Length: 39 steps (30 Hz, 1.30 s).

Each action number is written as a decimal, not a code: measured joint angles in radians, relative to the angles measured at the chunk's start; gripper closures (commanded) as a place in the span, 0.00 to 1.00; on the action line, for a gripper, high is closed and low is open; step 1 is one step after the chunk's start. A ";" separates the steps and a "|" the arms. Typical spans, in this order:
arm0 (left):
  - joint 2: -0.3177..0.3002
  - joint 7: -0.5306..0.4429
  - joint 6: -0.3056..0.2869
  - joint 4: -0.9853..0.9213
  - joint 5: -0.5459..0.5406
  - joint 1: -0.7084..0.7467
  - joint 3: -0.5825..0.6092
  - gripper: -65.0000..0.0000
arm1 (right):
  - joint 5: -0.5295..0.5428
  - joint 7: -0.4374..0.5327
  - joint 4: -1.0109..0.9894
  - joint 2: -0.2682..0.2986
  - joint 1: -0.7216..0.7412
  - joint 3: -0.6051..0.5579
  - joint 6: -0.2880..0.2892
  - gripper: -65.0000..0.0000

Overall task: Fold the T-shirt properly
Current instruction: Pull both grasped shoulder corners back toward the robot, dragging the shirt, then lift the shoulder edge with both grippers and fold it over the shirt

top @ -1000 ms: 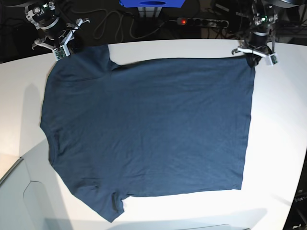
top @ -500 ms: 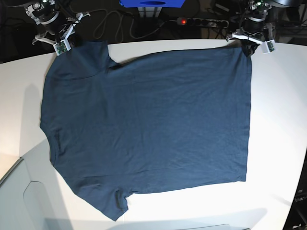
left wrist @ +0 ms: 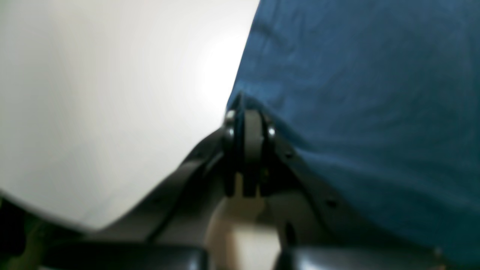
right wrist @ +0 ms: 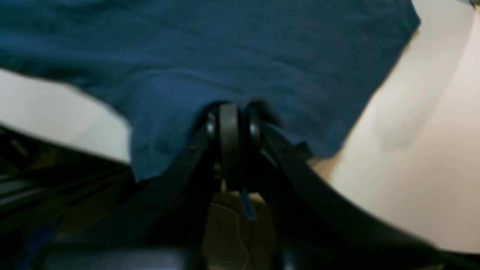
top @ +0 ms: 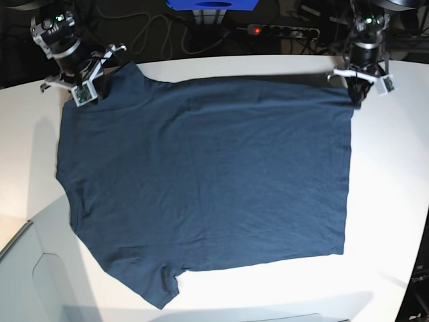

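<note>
The dark navy T-shirt [top: 208, 181] lies spread flat on the white table [top: 389, 201], with one sleeve at the far left and the other at the near left. My left gripper [top: 356, 94] is shut on the shirt's far right corner. In the left wrist view this gripper [left wrist: 247, 112] pinches the fabric edge [left wrist: 356, 93]. My right gripper [top: 90, 90] is shut on the far left sleeve corner. The right wrist view shows that gripper [right wrist: 229, 112] clamped on the sleeve's edge [right wrist: 225, 48].
A power strip [top: 278, 30] with a red light, cables and a blue object [top: 213, 4] sit behind the table's far edge. A pale grey panel [top: 20, 268] lies at the near left corner. Bare white tabletop [left wrist: 112, 93] borders the shirt on the right.
Both grippers pulled the shirt's far edge back, then came slightly forward again. The fold by the far sleeve is still there and the far edge lies about as straight as before.
</note>
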 measured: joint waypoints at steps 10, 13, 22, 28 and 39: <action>0.001 0.072 -0.001 0.000 0.000 -0.122 0.000 1.00 | 0.005 -0.193 0.000 0.003 0.238 -0.002 0.004 1.00; 0.001 0.124 0.000 0.000 0.001 -0.165 0.000 1.00 | 0.006 -0.211 -0.009 0.000 0.310 -0.003 0.028 1.00; 0.000 0.188 -0.001 -0.034 0.000 -0.294 0.000 1.00 | 0.006 -0.217 -0.172 0.001 0.483 -0.005 0.037 1.00; -0.017 0.196 -0.001 -0.120 0.000 -0.356 0.003 1.00 | 0.007 -0.214 -0.312 0.001 0.618 -0.005 0.041 1.00; -0.024 0.196 0.000 -0.214 0.002 -0.444 0.007 1.00 | 0.005 -0.163 -0.485 0.020 0.758 -0.117 0.041 1.00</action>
